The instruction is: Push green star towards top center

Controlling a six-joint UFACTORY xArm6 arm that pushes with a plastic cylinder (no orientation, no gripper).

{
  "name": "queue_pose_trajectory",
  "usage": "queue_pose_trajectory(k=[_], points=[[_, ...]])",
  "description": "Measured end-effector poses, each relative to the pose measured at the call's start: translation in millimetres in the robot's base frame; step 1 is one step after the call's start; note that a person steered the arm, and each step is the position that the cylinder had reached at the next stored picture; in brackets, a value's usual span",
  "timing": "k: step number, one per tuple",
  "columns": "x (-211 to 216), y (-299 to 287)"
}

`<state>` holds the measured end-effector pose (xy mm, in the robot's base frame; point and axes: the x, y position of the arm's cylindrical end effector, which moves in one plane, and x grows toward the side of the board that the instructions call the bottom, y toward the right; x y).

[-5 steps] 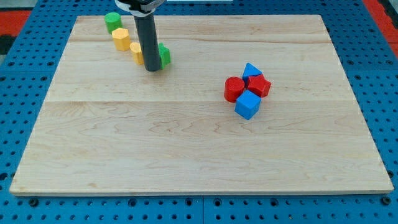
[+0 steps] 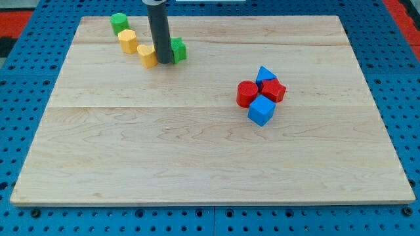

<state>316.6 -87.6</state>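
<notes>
The green star (image 2: 178,50) lies on the wooden board (image 2: 210,151) at the upper left, partly hidden behind my rod. My tip (image 2: 164,61) touches the board just at the star's left side, between the star and a yellow block (image 2: 146,56). The rod rises straight up out of the view's top.
A yellow hexagonal block (image 2: 127,40) and a green cylinder (image 2: 119,23) sit up and left of the tip. At the view's right of centre cluster a red cylinder (image 2: 247,94), a blue triangle (image 2: 266,74), a red block (image 2: 273,90) and a blue cube (image 2: 261,110).
My tip has moved up and slightly right. The green star has shifted up and right with it. The other blocks have not moved.
</notes>
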Motion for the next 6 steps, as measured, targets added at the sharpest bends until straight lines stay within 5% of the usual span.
queue_pose_trajectory(k=[6], points=[[-70, 48]])
